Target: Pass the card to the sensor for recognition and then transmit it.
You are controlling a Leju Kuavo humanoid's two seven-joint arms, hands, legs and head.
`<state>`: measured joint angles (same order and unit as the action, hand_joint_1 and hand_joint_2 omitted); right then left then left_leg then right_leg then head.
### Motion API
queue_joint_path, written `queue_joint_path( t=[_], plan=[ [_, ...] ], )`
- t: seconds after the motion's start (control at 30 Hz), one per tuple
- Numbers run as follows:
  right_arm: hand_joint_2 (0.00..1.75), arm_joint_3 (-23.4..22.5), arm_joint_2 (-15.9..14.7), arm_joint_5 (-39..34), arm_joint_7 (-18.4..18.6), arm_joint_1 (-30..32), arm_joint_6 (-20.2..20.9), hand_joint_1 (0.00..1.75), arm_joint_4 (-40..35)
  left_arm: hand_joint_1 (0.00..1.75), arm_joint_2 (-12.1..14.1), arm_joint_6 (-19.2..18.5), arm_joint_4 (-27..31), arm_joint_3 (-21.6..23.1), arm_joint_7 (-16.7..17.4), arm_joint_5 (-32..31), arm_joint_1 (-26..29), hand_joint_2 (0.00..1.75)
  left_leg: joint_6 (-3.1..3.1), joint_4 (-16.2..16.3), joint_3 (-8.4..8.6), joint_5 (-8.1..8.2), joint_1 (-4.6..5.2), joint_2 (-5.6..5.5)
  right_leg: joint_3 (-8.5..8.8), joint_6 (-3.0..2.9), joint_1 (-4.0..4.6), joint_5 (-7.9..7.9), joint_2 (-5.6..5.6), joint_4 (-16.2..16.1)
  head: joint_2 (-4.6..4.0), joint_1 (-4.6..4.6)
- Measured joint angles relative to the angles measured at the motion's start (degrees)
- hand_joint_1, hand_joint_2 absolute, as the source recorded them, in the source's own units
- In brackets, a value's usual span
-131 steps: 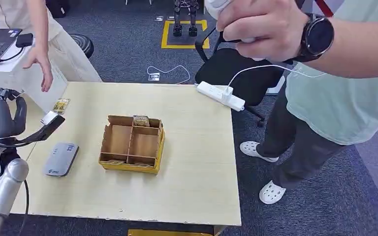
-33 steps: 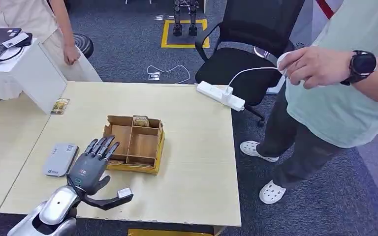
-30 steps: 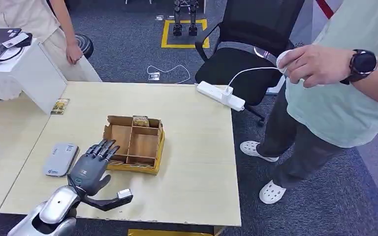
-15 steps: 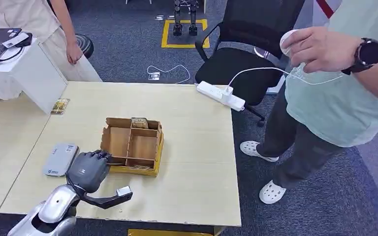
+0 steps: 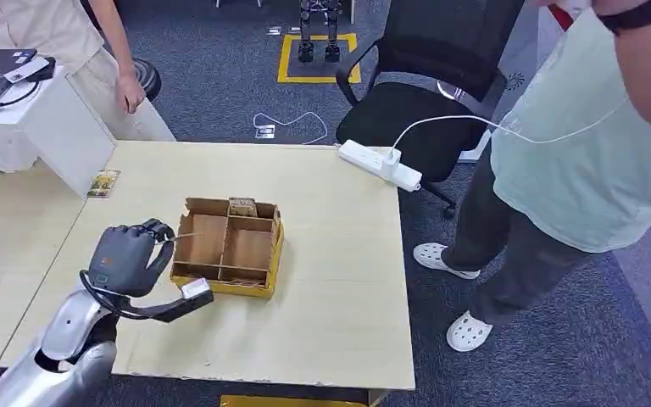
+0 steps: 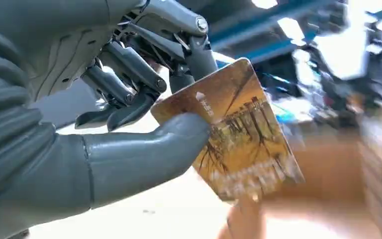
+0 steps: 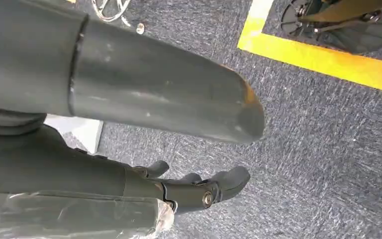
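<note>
Left hand (image 5: 127, 257) raised just left of the divided cardboard box (image 5: 228, 246) on the tabletop (image 5: 331, 280), fingers curled; in the left wrist view the thumb (image 6: 144, 154) and fingers pinch a gold card (image 6: 238, 134) printed with trees, most of the card clear of the grip. Right hand (image 7: 179, 149) hangs over grey carpet beside a yellow floor line (image 7: 323, 59), fingers loosely apart, nothing in it. Sensor pad hidden behind the left hand in the head view.
</note>
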<state>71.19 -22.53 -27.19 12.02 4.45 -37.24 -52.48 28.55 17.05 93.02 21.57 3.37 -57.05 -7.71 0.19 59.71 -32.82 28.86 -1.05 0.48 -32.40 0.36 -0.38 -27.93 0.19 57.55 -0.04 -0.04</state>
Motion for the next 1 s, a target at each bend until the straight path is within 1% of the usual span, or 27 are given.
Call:
queue_joint_path(
  t=[0.07, 0.13, 0.2, 0.3, 0.4, 0.47, 0.6, 0.83, 1.0],
  plan=[
    [0.0, 0.24, 0.0, -0.13, 0.0, -0.03, -0.17, 0.0, -0.13, 1.75, 0.5, 1.09, -0.02, -2.14, 0.75, -1.05, -1.86, 1.75, 0.0, 0.0, 0.0, -0.01, -0.02, 0.0, -0.01, 0.0, 0.01, 0.0, 0.0, 0.01, 0.0, -0.02],
    [0.0, 0.41, 0.0, -0.24, -0.02, -0.07, -0.39, 0.0, -0.13, 1.75, 1.03, 2.12, -0.37, -4.46, 2.43, -3.46, -4.82, 1.75, -0.01, 0.0, -0.01, -0.01, -0.02, -0.01, -0.01, -0.01, 0.02, 0.0, -0.01, 0.02, 0.0, 0.0],
    [0.0, 0.59, 0.0, -0.24, -0.15, -0.21, -0.39, 0.0, -0.13, 1.75, 1.55, 2.66, -2.03, -6.48, 3.32, -5.11, -8.57, 1.75, 0.01, 0.0, -0.01, -0.03, -0.02, -0.03, 0.0, -0.01, 0.01, 0.01, -0.02, 0.02, 0.0, 0.02],
    [0.0, 0.96, 0.0, -0.26, -0.77, -0.52, -0.37, 0.0, -0.11, 1.75, 1.92, 2.88, -4.64, -7.98, 3.59, -6.1, -13.23, 1.75, 0.01, 0.0, -0.01, -0.04, -0.01, -0.02, 0.0, -0.03, 0.01, 0.03, -0.01, 0.03, 0.0, 0.04],
    [0.0, 1.27, 0.0, -0.17, -1.05, -0.95, -0.44, 0.0, 0.0, 1.75, 2.03, 5.47, -7.81, -9.07, 6.61, -10.02, -17.08, 1.75, 0.04, 0.0, -0.02, -0.06, -0.01, -0.01, 0.0, -0.04, 0.01, 0.04, 0.0, 0.03, 0.0, 0.04],
    [0.0, 1.29, 0.02, 0.02, -1.05, -1.16, -0.61, 0.0, 0.04, 1.75, 2.21, 8.71, -10.57, -10.24, 7.96, -12.06, -19.31, 1.75, 0.04, 0.0, -0.02, -0.06, 0.01, 0.01, 0.0, -0.04, 0.0, 0.04, 0.01, 0.03, 0.0, 0.02],
    [0.0, 1.29, 0.0, 0.55, -0.85, -1.4, -0.61, 0.0, 0.09, 1.75, 2.34, 11.26, -13.64, -12.22, 8.46, -13.12, -21.13, 1.75, 0.04, 0.0, -0.02, -0.06, 0.01, 0.0, -0.01, -0.05, 0.0, 0.04, 0.01, 0.03, 0.0, 0.02],
    [0.0, 1.29, 0.02, 1.07, -0.63, -1.48, -0.57, 0.0, 0.13, 1.75, 2.25, 12.13, -16.77, -13.99, 8.5, -14.36, -21.74, 1.75, 0.04, 0.0, -0.01, -0.06, 0.01, 0.01, -0.01, -0.05, 0.0, 0.04, 0.02, 0.03, 0.0, 0.02],
    [0.0, 1.29, 0.02, 1.16, -0.5, -1.48, -0.48, 0.0, 0.13, 1.75, 1.55, 12.24, -17.84, -14.49, 8.5, -14.51, -21.75, 1.75, 0.04, 0.0, -0.01, -0.06, 0.01, 0.0, -0.01, -0.04, 0.0, 0.04, 0.01, 0.03, 0.0, 0.0]
  ],
)
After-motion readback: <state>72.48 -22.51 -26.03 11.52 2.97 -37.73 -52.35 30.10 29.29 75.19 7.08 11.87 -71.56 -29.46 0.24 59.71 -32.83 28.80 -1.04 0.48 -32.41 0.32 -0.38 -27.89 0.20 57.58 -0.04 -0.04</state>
